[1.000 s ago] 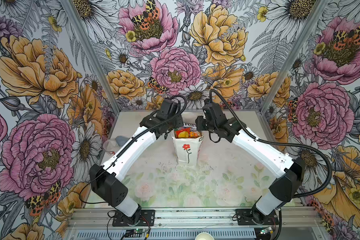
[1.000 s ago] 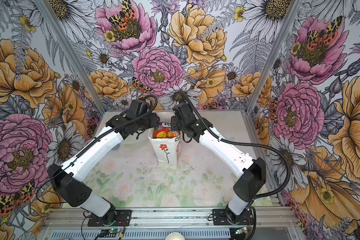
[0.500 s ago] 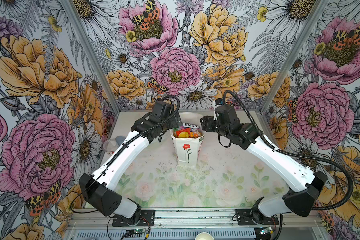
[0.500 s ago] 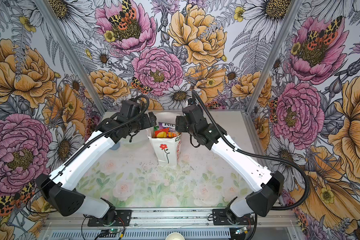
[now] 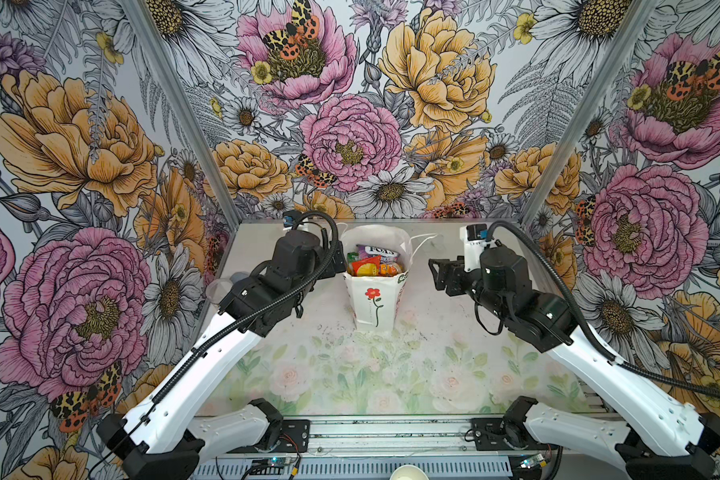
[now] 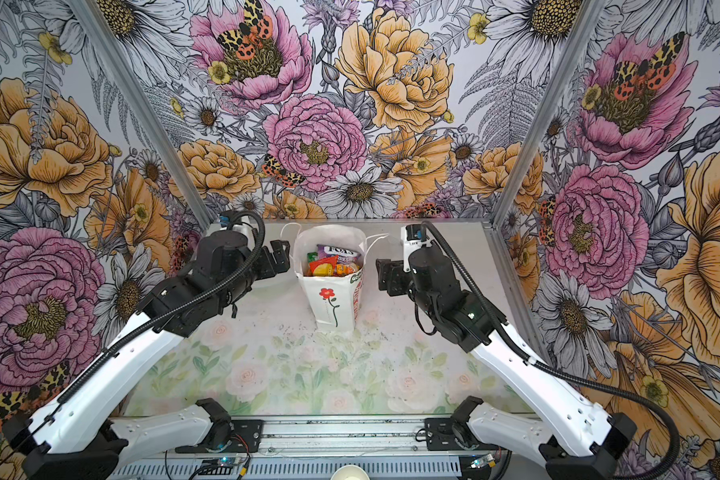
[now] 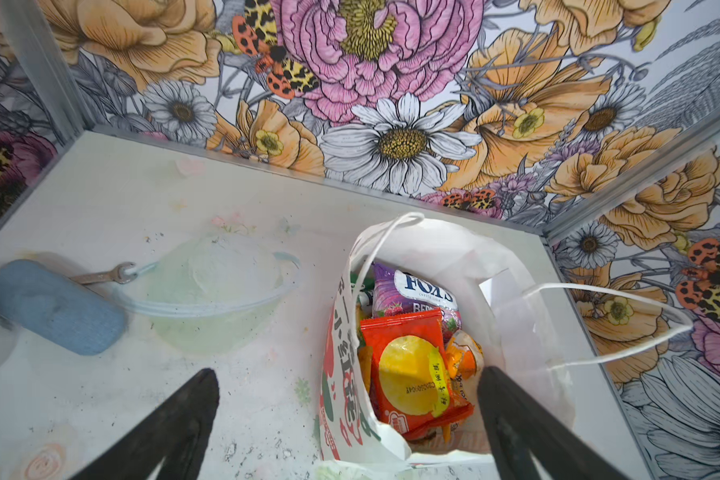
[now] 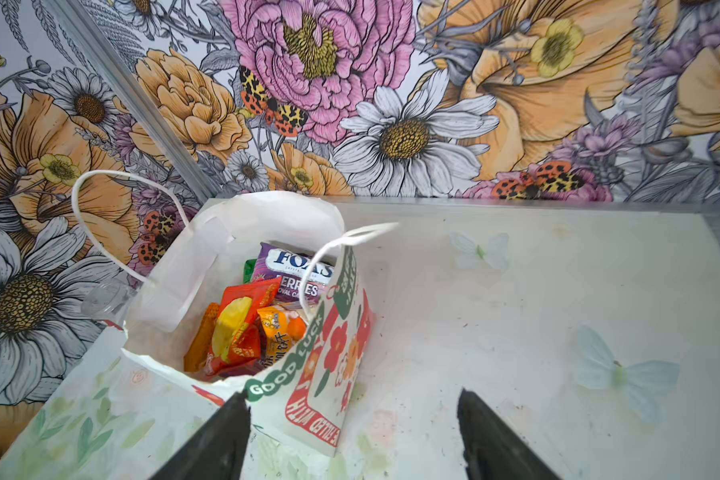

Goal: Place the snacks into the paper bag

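The white paper bag [image 5: 373, 307] [image 6: 334, 309] with a red flower print stands upright at the back middle of the table, mouth open and cord handles hanging outward. The snacks [image 5: 373, 262] [image 6: 334, 262] fill it: a purple packet [image 7: 416, 291], a red-orange one [image 7: 410, 370] and small orange ones [image 8: 277, 332]. My left gripper [image 6: 278, 261] [image 7: 350, 374] is open and empty, just left of the bag's rim. My right gripper [image 5: 439, 272] [image 8: 352, 395] is open and empty, a short way to the right of the bag [image 8: 341, 374].
Left of the bag lie a blue case [image 7: 51, 307], a small wrench [image 7: 105, 276] and a clear bowl [image 7: 221, 299]. A clear plastic cup [image 5: 220, 289] stands by the left wall. A paper cup [image 5: 406, 473] sits beyond the front rail.
Both grippers have drawn back from the bag's mouth, left one leftward and right one rightward, and their jaws have spread wider. The bag stays upright with the snacks inside.
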`<state>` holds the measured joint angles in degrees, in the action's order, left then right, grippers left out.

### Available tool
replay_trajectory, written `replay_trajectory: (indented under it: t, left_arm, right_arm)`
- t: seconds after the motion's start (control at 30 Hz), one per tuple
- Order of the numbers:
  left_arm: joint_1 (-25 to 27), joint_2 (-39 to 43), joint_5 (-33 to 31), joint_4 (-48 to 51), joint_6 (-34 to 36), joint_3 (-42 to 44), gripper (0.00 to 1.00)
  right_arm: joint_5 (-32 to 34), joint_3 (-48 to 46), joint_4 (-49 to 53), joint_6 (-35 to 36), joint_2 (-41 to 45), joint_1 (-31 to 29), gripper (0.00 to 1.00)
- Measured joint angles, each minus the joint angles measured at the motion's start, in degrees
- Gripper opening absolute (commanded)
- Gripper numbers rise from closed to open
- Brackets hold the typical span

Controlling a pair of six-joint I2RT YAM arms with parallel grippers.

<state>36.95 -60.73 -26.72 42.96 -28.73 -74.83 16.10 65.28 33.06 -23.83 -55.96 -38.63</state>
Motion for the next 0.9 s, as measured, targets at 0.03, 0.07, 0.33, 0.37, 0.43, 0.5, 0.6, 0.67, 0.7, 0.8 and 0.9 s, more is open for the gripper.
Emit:
replay_trajectory:
  t: [0.03, 0.07, 0.33, 0.37, 0.43, 0.5, 0.6, 0.67, 0.7, 0.8, 0.9]
  left_arm:
    - [0.07, 1.88, -1.44, -1.09, 0.28, 2.32, 0.99]
    - [0.07, 4.55, -3.80, -2.89, 0.63, 5.97, 0.99]
    - [0.04, 16.02, -22.32, -19.47, 0.22, 35.98, 0.99]
    - [-0.09, 15.82, -23.96, -22.77, 1.31, 39.45, 0.99]
    - [-0.87, 13.18, -27.61, -28.41, 3.54, 44.54, 0.99]
    - [-3.61, 8.39, -30.69, -33.51, 5.84, 46.97, 0.99]
    - [-9.05, 1.33, -32.59, -38.42, 8.09, 47.17, 0.99]
    - [-12.98, -1.79, -30.80, -40.09, 9.16, 46.03, 0.98]
    - [-15.13, -2.99, -29.14, -41.18, 9.66, 45.33, 0.99]
    - [-20.90, -4.46, -23.21, -46.12, 11.56, 44.72, 0.99]
    - [-26.10, -3.67, -15.74, -52.89, 13.25, 46.49, 0.99]
  right_arm:
    - [1.31, -1.68, -0.35, 0.46, 1.88, 0.00, 0.81]
    - [3.28, -3.93, -0.94, 0.92, 4.17, 0.00, 0.82]
    - [18.86, -23.85, -8.20, 3.39, 14.64, 1.27, 0.88]
    - [20.72, -25.66, -8.96, 3.63, 14.14, 1.64, 0.90]
    - [24.15, -27.85, -9.94, 4.28, 12.22, 2.62, 0.98]
    - [28.48, -29.20, -11.63, 4.52, 8.59, 3.89, 1.00]
    - [34.25, -30.88, -15.04, 4.70, 2.56, 6.47, 1.00]
    - [35.95, -31.69, -17.59, 5.31, -1.42, 8.96, 1.00]
    - [36.37, -32.06, -19.06, 5.53, -3.37, 10.40, 1.00]
    - [36.39, -32.52, -23.52, 7.28, -8.07, 13.73, 1.00]
    - [35.28, -35.32, -32.33, 10.69, -9.99, 16.28, 1.00]
